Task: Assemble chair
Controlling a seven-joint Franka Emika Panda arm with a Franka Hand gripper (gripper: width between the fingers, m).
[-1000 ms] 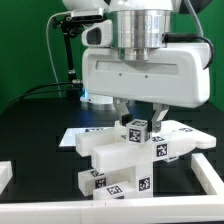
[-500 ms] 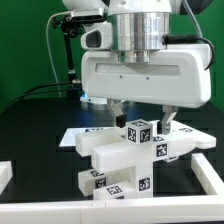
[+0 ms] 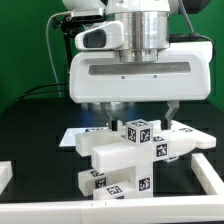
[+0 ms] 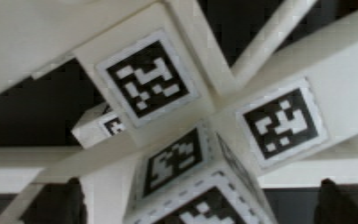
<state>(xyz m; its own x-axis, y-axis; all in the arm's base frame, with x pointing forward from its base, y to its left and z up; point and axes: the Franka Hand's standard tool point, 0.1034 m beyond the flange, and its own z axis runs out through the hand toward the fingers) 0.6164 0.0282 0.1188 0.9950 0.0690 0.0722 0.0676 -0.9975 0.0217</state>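
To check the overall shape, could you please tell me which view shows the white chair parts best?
The exterior view: the chair parts show nearly whole beneath the open pincer. The wrist view shows only a cropped close-up of their tagged faces.

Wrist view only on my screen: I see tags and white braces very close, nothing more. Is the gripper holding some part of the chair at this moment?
Observer: No. In the exterior view the gripper is open, with one finger on each side of the tagged block on top of the chair and a gap on both sides.
Operator: Where does the chair stand?
Observer: On the black table, behind a white rail at the front of the exterior view.
Operator: And the marker board?
Observer: The marker board lies flat behind the chair, toward the exterior view's left.
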